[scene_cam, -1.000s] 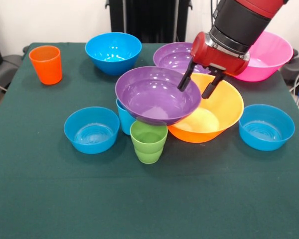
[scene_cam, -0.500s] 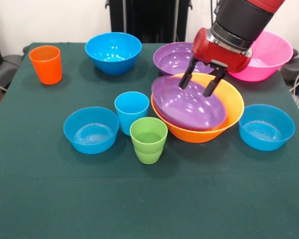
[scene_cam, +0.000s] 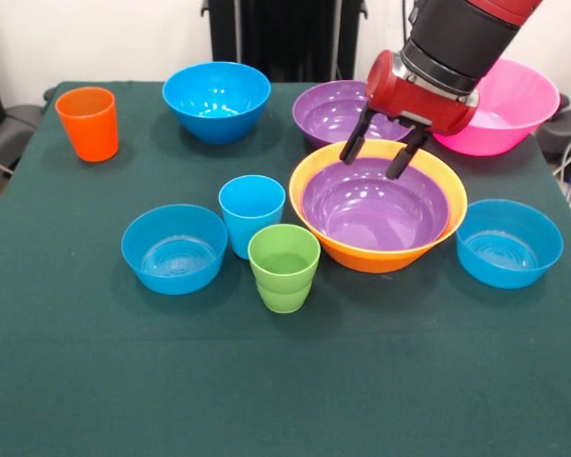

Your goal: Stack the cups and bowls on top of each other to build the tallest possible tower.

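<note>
Green-clothed table before a white wall, bearing bowls.

A purple bowl sits nested inside the orange-yellow bowl, and the gripper hovers over its far rim, jaws spread and empty, above the green tabletop.

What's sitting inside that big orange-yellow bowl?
A purple bowl is nested in the orange-yellow bowl, sitting level and empty. It covers the orange-yellow bowl's inside, so its bottom cannot be seen. The open end effector hangs over the far rim, gripping nothing.
</note>
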